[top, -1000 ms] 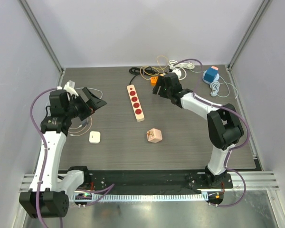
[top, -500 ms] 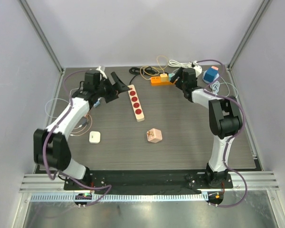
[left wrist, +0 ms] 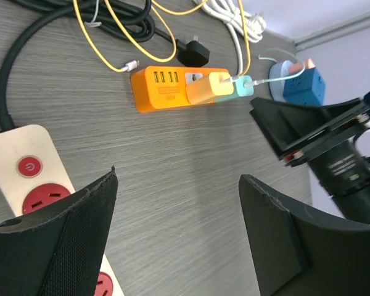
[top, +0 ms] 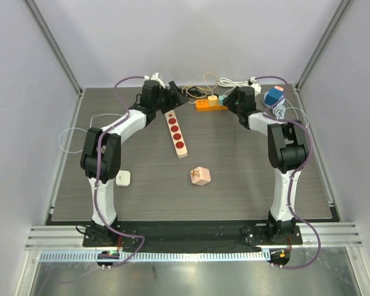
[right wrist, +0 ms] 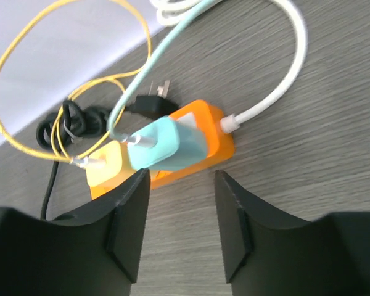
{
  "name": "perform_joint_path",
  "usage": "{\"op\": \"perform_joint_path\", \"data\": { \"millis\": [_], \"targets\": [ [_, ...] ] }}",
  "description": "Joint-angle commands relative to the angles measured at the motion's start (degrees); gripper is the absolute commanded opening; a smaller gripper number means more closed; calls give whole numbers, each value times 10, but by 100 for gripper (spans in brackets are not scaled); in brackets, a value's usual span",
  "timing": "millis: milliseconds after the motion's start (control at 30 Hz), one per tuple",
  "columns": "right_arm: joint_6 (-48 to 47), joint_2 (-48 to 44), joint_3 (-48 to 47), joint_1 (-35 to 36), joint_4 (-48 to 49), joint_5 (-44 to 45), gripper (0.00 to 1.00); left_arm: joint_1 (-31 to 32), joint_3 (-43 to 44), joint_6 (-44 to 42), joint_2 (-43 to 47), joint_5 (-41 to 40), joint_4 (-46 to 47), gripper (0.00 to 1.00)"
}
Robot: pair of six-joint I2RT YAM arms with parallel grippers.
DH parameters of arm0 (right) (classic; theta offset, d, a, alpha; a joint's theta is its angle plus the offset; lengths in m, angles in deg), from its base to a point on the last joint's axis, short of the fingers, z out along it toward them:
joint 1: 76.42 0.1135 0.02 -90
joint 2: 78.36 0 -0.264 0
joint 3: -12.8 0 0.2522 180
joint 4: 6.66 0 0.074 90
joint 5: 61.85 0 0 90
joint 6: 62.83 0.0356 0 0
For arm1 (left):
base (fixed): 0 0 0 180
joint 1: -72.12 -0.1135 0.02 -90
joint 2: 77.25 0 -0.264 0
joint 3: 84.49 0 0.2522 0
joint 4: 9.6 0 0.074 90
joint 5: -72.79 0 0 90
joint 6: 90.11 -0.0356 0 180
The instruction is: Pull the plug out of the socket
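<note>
An orange power strip [top: 209, 105] lies at the back of the table. A yellow plug [left wrist: 213, 85] and a teal plug [left wrist: 244, 86] sit in it side by side. My left gripper [top: 179, 98] is open and empty, just left of the strip; in its wrist view the gripper [left wrist: 177, 179] hovers over bare table in front of the strip [left wrist: 166, 92]. My right gripper [top: 230, 102] is open and empty at the strip's right end; in its wrist view the gripper [right wrist: 180, 176] is just short of the teal plug [right wrist: 166, 145] and the yellow plug [right wrist: 105, 163].
A white power strip [top: 176, 132] with red sockets lies under my left arm. A blue cube socket [top: 273, 97], black cable coil [left wrist: 80, 18], black plug [left wrist: 194, 52], yellow and white cables crowd the back. A pink cube [top: 200, 176] and white adapter [top: 123, 178] lie nearer.
My left arm has swung from the table's left side to the back centre beside the orange strip. My right gripper moved back and right to the strip's right end.
</note>
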Motion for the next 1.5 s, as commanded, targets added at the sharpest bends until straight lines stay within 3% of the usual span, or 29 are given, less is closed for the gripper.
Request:
{"op": "perform_joint_path", "data": {
  "millis": [0, 200, 533, 667, 1467],
  "targets": [
    [41, -3, 18, -28, 57, 10, 50, 14, 10, -58, 0, -21, 70, 80],
    [123, 18, 41, -42, 80, 41, 49, 19, -21, -106, 7, -23, 84, 80],
    [193, 118, -112, -53, 18, 10, 51, 21, -24, -125, -12, 29, 117, 80],
    [239, 150, -126, -52, 13, -5, 51, 21, -20, -124, -15, 25, 115, 80],
    [377, 160, -80, -38, 42, -33, 41, 29, -39, -131, -1, -4, 119, 80]
  ]
}}
